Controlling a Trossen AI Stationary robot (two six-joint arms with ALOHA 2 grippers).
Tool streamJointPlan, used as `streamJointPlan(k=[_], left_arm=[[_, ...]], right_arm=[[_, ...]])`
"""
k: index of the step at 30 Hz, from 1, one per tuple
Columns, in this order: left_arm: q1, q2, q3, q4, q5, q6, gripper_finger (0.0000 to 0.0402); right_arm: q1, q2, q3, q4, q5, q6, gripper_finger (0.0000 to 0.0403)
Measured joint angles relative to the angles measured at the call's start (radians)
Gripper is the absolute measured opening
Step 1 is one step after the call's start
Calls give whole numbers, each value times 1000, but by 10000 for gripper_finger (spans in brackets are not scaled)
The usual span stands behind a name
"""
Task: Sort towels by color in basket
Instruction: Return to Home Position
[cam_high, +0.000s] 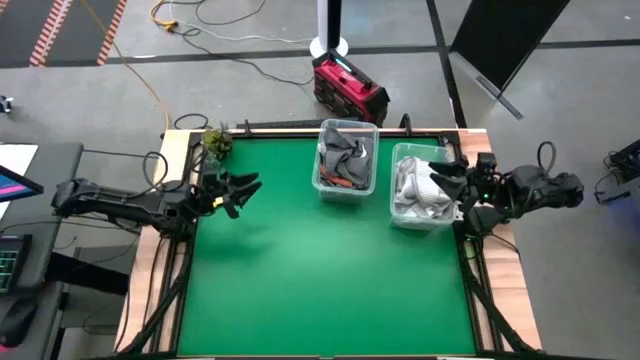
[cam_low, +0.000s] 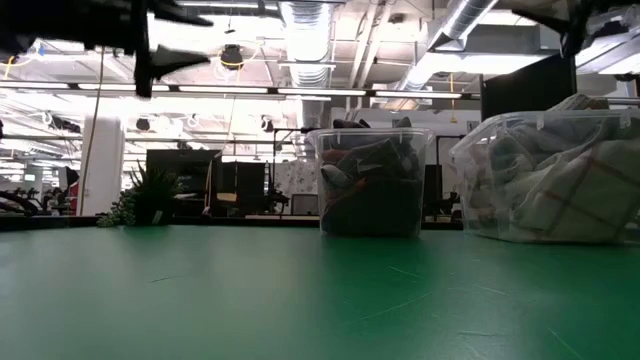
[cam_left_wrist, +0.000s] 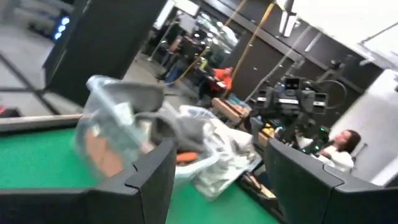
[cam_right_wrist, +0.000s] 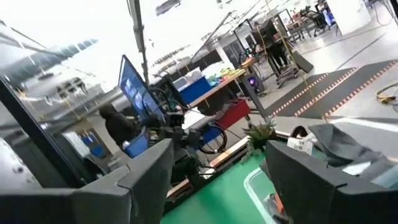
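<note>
Dark grey and rust-orange towels (cam_high: 345, 155) fill the middle clear bin (cam_high: 347, 196), pale towels (cam_high: 415, 197) the right bin (cam_high: 398, 150). The left gripper (cam_high: 243, 187) hovers over the green table (cam_high: 300, 280) near its left edge, and the right gripper (cam_high: 447, 180) hovers at the right bin. Both have their jaws apart.

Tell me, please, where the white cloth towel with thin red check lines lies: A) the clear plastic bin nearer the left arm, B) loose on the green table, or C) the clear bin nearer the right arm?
C: the white cloth towel with thin red check lines shows through the wall of the clear plastic bin nearer the right arm.
</note>
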Motion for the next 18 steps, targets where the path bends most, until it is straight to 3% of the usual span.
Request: streamJointPlan(k=[7,11,18], left_arm=[[32,-57,-144,49,-27,-118,201],[71,-94,-194,116,-28,-111,173],[130,-157,-217,93,-28,-56,127]], right_arm=[[0,-125,-139,81,0,70,285],[0,-166,-258,268,-1,72,285],[0,-179,-472,623,0,88,285]])
